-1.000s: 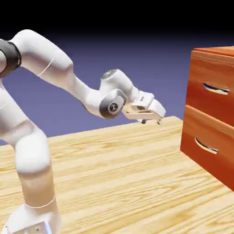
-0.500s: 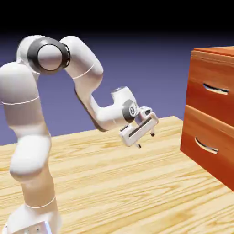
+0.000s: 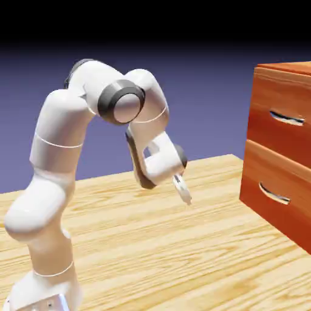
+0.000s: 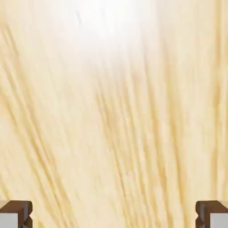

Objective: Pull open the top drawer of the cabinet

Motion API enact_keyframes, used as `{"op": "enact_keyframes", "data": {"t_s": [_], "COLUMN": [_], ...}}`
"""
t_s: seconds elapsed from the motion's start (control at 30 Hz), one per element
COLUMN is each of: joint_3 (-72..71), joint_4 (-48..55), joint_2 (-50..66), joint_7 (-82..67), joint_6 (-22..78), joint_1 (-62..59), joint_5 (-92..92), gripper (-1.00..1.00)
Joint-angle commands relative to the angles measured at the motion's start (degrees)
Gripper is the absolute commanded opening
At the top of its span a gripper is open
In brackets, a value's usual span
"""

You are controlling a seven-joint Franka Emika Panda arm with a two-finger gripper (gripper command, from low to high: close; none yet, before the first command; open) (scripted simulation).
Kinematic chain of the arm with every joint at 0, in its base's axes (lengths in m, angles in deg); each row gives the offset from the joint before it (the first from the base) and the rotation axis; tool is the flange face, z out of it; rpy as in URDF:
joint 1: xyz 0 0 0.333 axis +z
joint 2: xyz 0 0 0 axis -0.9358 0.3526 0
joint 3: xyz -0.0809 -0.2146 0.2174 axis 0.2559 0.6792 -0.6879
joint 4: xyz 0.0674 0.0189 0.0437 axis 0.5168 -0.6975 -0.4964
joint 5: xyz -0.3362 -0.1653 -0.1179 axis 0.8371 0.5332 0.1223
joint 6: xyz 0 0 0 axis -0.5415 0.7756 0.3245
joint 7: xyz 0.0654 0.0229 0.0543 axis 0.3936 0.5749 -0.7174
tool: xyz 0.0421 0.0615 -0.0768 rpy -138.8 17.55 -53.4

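Note:
The reddish-brown cabinet (image 3: 282, 155) stands at the exterior view's right edge. Its top drawer (image 3: 280, 118) sits flush, with a curved silver handle (image 3: 287, 117). The like lower drawer (image 3: 276, 191) below it is also flush. My gripper (image 3: 183, 193) hangs well to the left of the cabinet, pointing down at the tabletop and touching nothing. In the hand view my gripper (image 4: 114, 216) is open: its two fingertips (image 4: 15, 213) stand far apart at the bottom corners, with only pale wood grain between them.
The light wooden table (image 3: 158, 255) stretches under the arm and up to the cabinet's foot. My folded white arm (image 3: 103, 121) rises from the lower left. The hand view is filled by bright tabletop wood (image 4: 111, 98).
The arm has folded back and the hand has swung down and leftward, away from the cabinet, from reaching sideways to pointing at the table. The jaws stayed open.

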Motion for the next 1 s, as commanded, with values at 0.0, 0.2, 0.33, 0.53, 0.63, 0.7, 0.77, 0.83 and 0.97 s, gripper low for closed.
{"op": "enact_keyframes", "data": {"t_s": [0.0, 0.2, 0.33, 0.53, 0.63, 0.7, 0.77, 0.83, 0.97], "joint_3": [-1.3, -9.2, -14.5, -22.4, -26.3, -29.0, -31.6, -34.2, -39.5], "joint_4": [0.8, 5.3, 8.4, 13.0, 15.2, 16.8, 18.3, 19.8, 22.9], "joint_2": [1.5, 10.7, 16.8, 26.0, 30.6, 33.7, 36.7, 39.8, 45.9], "joint_7": [-2.5, -17.4, -27.4, -42.4, -49.8, -54.8, -59.8, -64.8, -74.8], "joint_6": [0.5, 3.5, 5.6, 8.6, 10.1, 11.1, 12.1, 13.1, 15.1], "joint_1": [-0.8, -5.9, -9.3, -14.3, -16.8, -18.5, -20.2, -21.9, -25.2], "joint_5": [2.2, 15.4, 24.2, 37.3, 43.9, 48.3, 52.7, 57.1, 65.9], "gripper": [0.00, 0.00, 0.00, 0.00, 0.00, 0.00, 0.00, 0.00, 0.00]}}
